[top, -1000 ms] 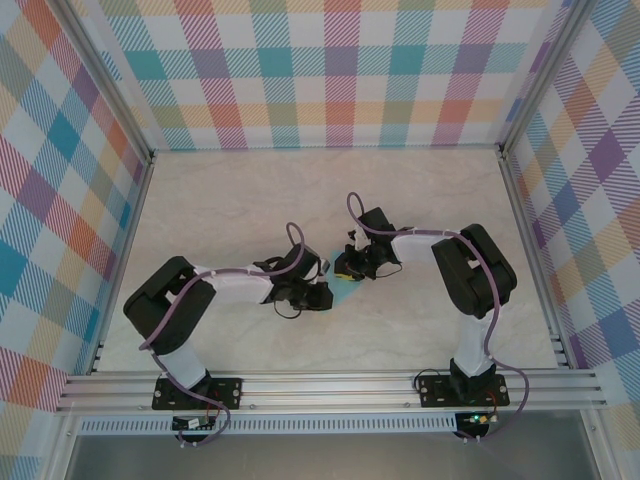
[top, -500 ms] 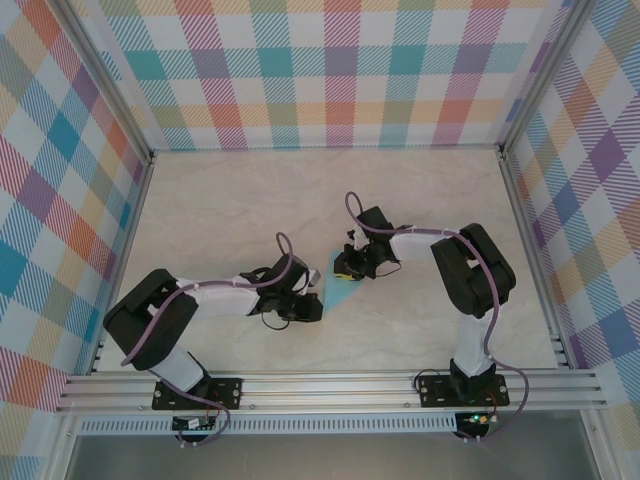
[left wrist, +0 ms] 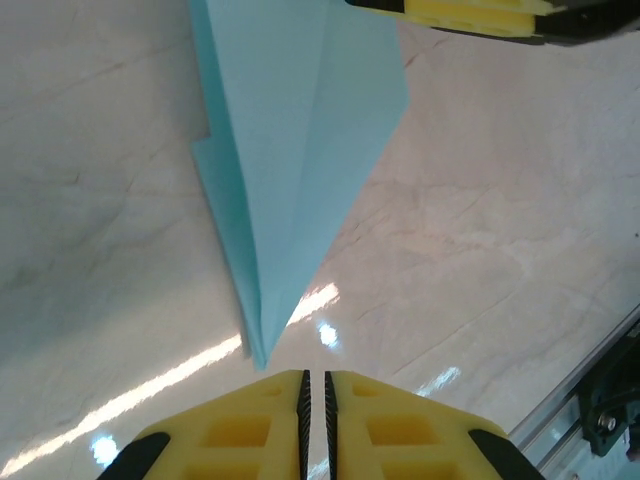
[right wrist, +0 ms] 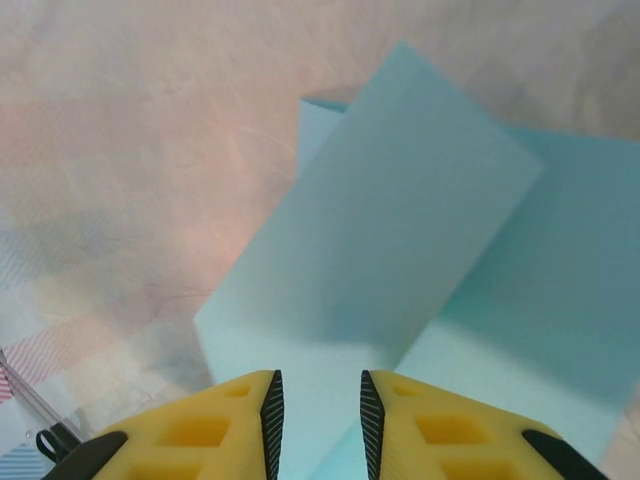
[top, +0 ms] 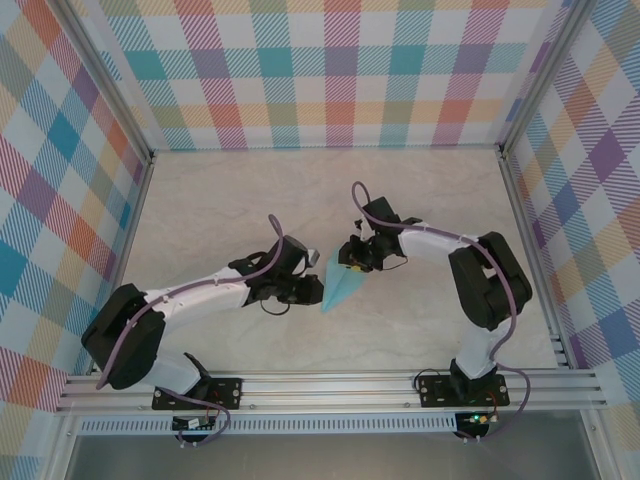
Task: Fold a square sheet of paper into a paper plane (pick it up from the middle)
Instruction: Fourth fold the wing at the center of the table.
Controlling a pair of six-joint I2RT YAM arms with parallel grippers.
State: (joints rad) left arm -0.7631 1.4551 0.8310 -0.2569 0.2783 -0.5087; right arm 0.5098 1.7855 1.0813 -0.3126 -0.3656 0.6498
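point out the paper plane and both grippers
paper plane (left wrist: 300,150): left wrist view, middle of its folded body.
left gripper (left wrist: 317,380): left wrist view, between its closed fingertips.
right gripper (right wrist: 317,390): right wrist view, gap between its parted fingertips.

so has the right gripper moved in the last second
Yes, slightly: the right gripper shifted away from the near rail, toward the back wall.
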